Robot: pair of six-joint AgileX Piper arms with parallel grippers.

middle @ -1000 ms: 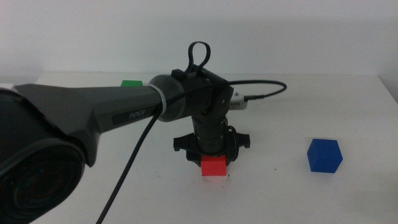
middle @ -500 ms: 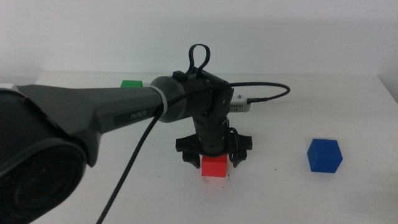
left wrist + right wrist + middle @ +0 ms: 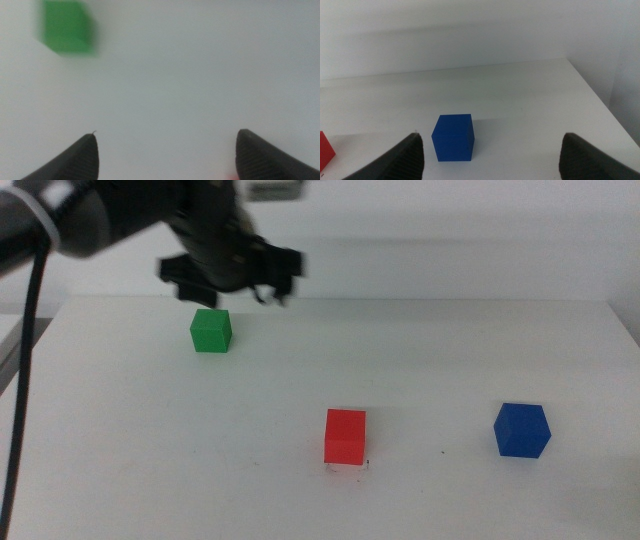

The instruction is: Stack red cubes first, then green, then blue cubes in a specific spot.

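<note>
The red cube [image 3: 345,436] stands alone on the white table near the front middle, on the spot with tiny dark specks [image 3: 366,464] at its base. The green cube [image 3: 211,330] sits at the back left; it also shows, blurred, in the left wrist view [image 3: 67,27]. My left gripper [image 3: 232,270] is open and empty, raised, still short of the green cube. The blue cube [image 3: 521,430] sits at the right, and shows in the right wrist view [image 3: 453,137]. My right gripper [image 3: 492,155] is open and empty, back from the blue cube; it is out of the middle view.
A lone dark speck [image 3: 444,452] lies between the red and blue cubes. The left arm's cable [image 3: 18,410] hangs down the left side. The table's right edge [image 3: 600,100] is near the blue cube. A white wall stands behind the table.
My left gripper has let go of the red cube, risen and swung to the back left, toward the green cube. The red cube stays on the spot.
</note>
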